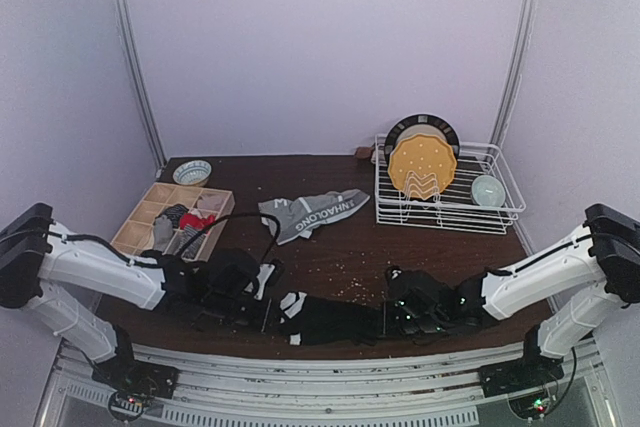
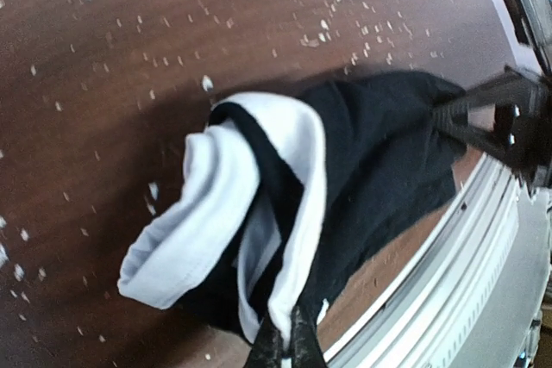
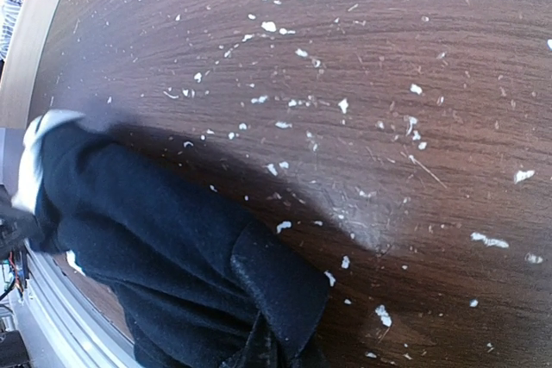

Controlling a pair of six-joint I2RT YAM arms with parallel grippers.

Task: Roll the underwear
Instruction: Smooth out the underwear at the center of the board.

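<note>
Black underwear (image 1: pixel 335 319) with a white waistband (image 2: pixel 216 204) lies stretched along the table's front edge between both arms. My left gripper (image 2: pixel 285 333) is shut on the white waistband's edge at the cloth's left end (image 1: pixel 272 313). My right gripper (image 3: pixel 267 351) is shut on a fold of the black cloth (image 3: pixel 147 239) at the right end (image 1: pixel 390 319). In the left wrist view the right gripper (image 2: pixel 483 114) shows at the far end of the black fabric (image 2: pixel 379 152). Another grey underwear (image 1: pixel 315 212) with a white-lettered waistband lies flat mid-table.
A white wire dish rack (image 1: pixel 500 209) at the back right holds a yellow plate (image 1: pixel 422 162) and a pale bowl (image 1: pixel 488 190). A wooden divided box (image 1: pixel 140 219) with cloth items and a small bowl (image 1: pixel 192 172) stand at the left. White crumbs dot the table. The metal front rail (image 2: pixel 466 265) is close.
</note>
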